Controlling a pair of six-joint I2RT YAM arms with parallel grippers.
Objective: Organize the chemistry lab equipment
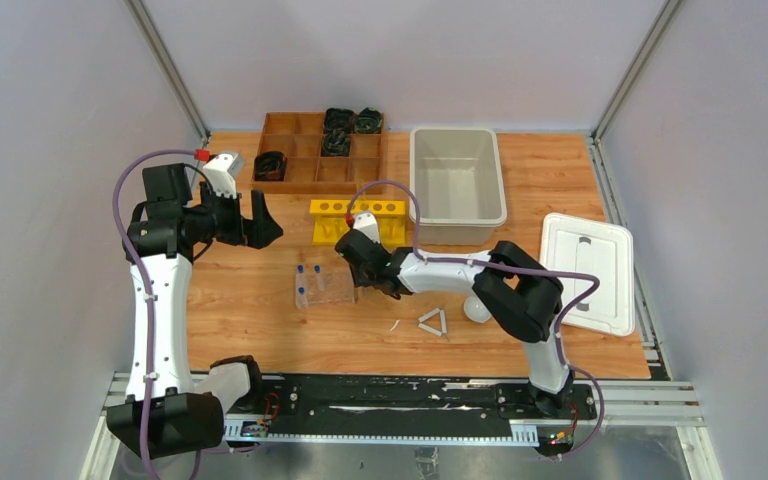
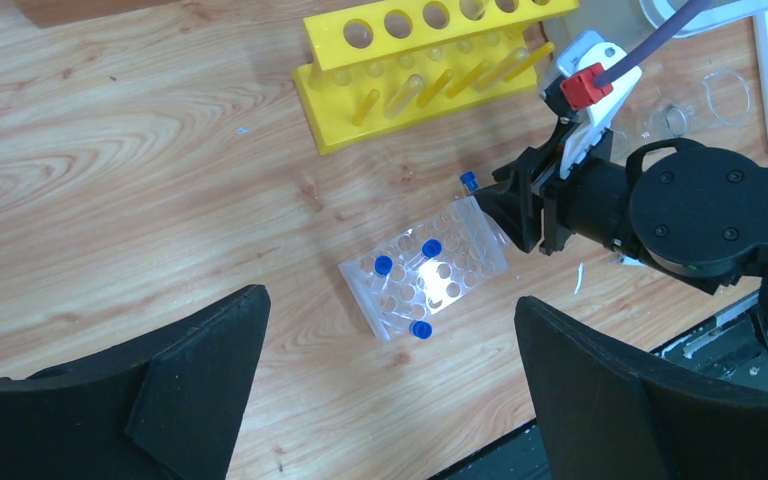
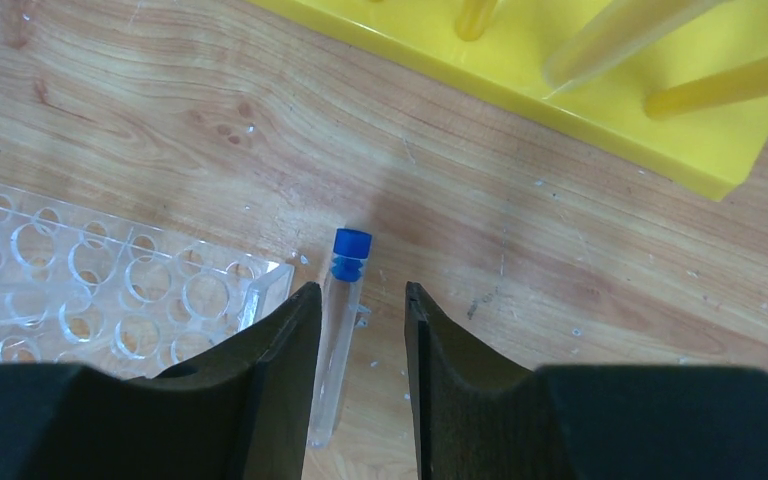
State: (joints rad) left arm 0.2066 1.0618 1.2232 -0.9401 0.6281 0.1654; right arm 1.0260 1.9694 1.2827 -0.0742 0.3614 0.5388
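Observation:
A blue-capped tube [image 3: 335, 340] lies on the wood just right of the clear rack [image 3: 110, 290]. My right gripper [image 3: 358, 295] straddles it, open: the tube rests against the left finger and a gap shows at the right finger. Three more blue-capped tubes [image 2: 384, 265] are in the clear rack [image 2: 425, 275]. The yellow rack [image 1: 357, 218] with thin glass tubes stands behind. My left gripper [image 1: 265, 228] hovers wide open, high at the left, holding nothing. A white triangle [image 1: 433, 322] and a white dish [image 1: 476, 308] lie by the right arm. Two clear glass vessels [image 2: 720, 95] sit beyond it.
A grey bin [image 1: 457, 185] stands at the back centre-right, its white lid [image 1: 588, 270] flat at the right edge. The wooden divided tray [image 1: 310, 150] with black coiled items sits at the back left. Walls close in both sides.

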